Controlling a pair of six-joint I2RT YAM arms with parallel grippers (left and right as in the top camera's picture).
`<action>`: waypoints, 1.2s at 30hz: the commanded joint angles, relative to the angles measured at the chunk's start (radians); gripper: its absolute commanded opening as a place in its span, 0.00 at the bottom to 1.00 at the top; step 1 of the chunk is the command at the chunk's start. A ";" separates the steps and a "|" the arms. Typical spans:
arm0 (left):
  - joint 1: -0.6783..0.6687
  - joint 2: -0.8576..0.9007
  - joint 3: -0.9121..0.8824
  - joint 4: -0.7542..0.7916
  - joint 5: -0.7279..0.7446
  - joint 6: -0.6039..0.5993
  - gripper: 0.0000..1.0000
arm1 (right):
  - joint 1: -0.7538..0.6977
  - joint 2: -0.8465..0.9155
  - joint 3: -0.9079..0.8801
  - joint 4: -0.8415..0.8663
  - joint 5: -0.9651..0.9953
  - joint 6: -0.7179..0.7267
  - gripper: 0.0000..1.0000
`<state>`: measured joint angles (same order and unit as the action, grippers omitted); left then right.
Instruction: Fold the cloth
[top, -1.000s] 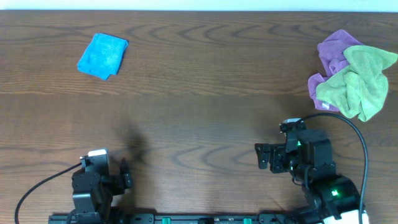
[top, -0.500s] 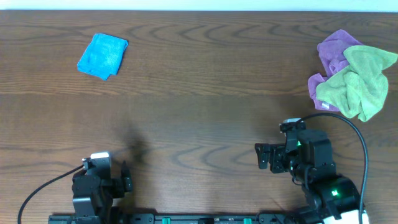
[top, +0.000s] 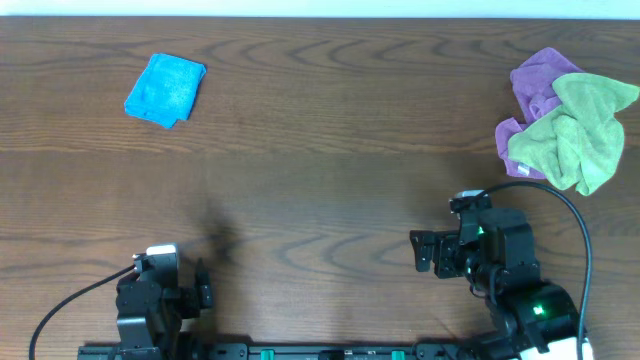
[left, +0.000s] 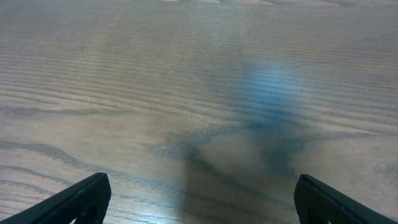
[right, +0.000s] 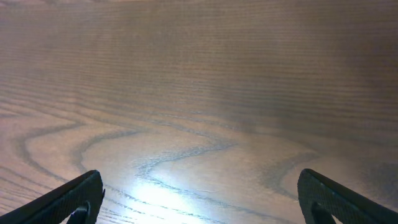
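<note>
The cloth (top: 165, 89), a small sky-blue towel, lies in a compact, roughly square shape at the far left of the wooden table (top: 320, 150). No gripper touches it. My left gripper (top: 200, 283) sits low at the near left edge, far from the cloth. In the left wrist view it (left: 202, 208) is open, with only bare wood between its dark fingertips (left: 81, 199). At the near right my right gripper (top: 422, 252) rests, and the right wrist view shows it (right: 200, 202) open and empty too. Neither wrist view shows the cloth.
A purple cloth (top: 535, 85) and a lime-green cloth (top: 580, 135) lie bunched together at the far right. Black cables trail from both grippers to the near edge.
The left arm has drawn back slightly toward the near edge. The right arm and the cloths have not moved.
</note>
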<state>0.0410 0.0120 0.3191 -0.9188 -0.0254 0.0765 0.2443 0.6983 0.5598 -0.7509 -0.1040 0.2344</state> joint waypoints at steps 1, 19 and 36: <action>-0.005 -0.008 -0.006 -0.027 0.000 0.013 0.95 | -0.008 -0.003 0.000 -0.001 -0.004 0.013 0.99; -0.005 -0.008 -0.006 -0.027 0.000 0.013 0.95 | -0.010 -0.242 -0.082 -0.096 0.251 0.011 0.99; -0.005 -0.008 -0.006 -0.027 0.000 0.013 0.95 | -0.200 -0.640 -0.313 -0.099 0.174 -0.160 0.99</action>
<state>0.0410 0.0109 0.3191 -0.9203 -0.0254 0.0792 0.0750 0.0849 0.2550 -0.8440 0.1047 0.1436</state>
